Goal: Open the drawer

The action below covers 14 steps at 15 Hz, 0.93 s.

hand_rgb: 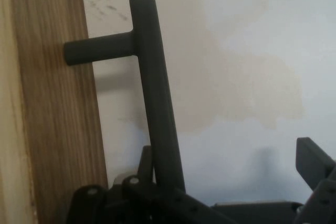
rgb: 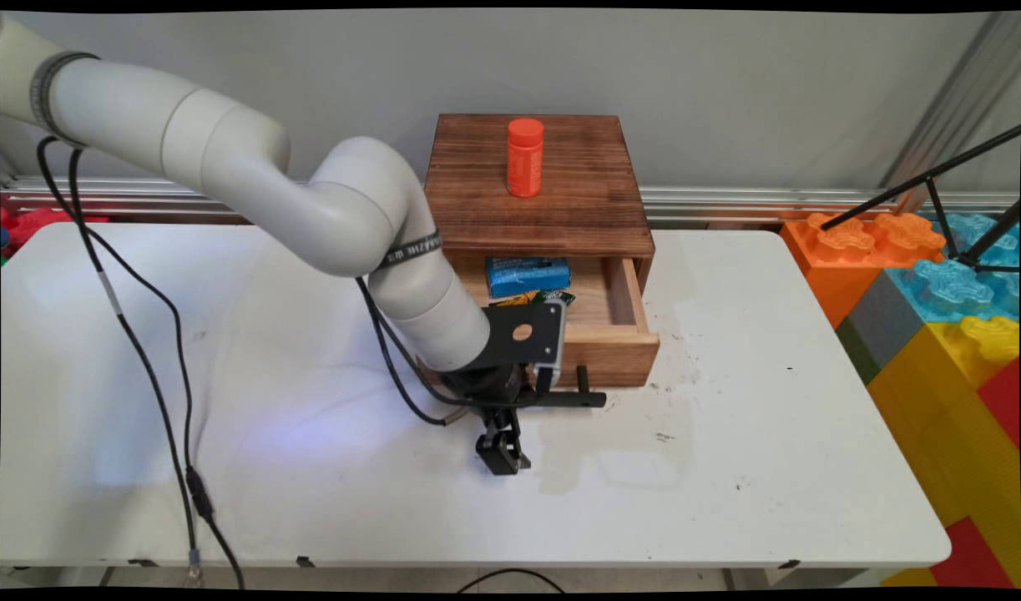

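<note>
A wooden box (rgb: 577, 209) stands at the back of the white table (rgb: 769, 434) with its drawer (rgb: 614, 338) pulled out. Inside the drawer lie a blue packet (rgb: 528, 275) and a green and yellow packet (rgb: 545, 297), partly hidden by my hand. An orange bottle (rgb: 525, 157) stands upright on the box top. My gripper (rgb: 502, 455) points down at the table with a finger on either side of the drawer's black bar handle (rgb: 577, 398). In the hand view the gripper (hand_rgb: 229, 153) is open; the handle (hand_rgb: 157, 98) runs close by the left finger (hand_rgb: 145, 161), with the drawer front (hand_rgb: 52, 119) beside it.
Large orange, blue, grey and yellow toy bricks (rgb: 936, 309) are stacked off the table's right edge, with a black tripod leg (rgb: 927, 177) above them. Black cables (rgb: 155, 359) hang from the arm across the table's left half. The table top is scuffed near the drawer.
</note>
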Tool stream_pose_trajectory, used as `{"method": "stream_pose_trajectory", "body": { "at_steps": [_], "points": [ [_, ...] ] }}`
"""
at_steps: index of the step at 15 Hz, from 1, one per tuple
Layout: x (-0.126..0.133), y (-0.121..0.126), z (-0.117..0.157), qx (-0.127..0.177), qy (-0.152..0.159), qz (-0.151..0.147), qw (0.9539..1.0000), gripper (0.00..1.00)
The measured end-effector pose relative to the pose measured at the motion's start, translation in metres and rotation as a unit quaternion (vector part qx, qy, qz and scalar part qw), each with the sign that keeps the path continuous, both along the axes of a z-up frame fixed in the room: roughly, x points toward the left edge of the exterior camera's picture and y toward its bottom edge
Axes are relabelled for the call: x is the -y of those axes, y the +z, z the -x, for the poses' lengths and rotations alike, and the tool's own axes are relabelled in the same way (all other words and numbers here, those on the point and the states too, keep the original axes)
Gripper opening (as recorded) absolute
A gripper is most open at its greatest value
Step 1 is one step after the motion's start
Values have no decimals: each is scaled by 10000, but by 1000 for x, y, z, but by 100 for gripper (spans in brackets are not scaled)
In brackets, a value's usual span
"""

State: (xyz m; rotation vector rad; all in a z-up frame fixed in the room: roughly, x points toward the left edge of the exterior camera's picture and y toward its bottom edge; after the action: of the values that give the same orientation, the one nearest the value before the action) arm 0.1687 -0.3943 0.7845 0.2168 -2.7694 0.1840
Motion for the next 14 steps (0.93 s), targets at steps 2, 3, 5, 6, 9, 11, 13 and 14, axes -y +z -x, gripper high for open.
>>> {"method": "stream_pose_trajectory", "body": {
  "at_steps": [2,3,5,6,9,11,13,14],
  "points": [
    [-8,0,2,-1,5,-2,10000,100],
    [-14,-1,4,-8,18,-2,10000,100],
    [-20,-1,7,-23,47,-7,10000,100],
    [-24,-1,9,-33,70,-12,10000,100],
    [-35,-2,16,-64,156,-32,9999,100],
    [-40,-3,19,-76,187,-36,9998,100],
    [-44,-3,22,-86,214,-35,9997,100],
    [-47,-3,24,-91,228,-34,9997,100]
  ]
}}
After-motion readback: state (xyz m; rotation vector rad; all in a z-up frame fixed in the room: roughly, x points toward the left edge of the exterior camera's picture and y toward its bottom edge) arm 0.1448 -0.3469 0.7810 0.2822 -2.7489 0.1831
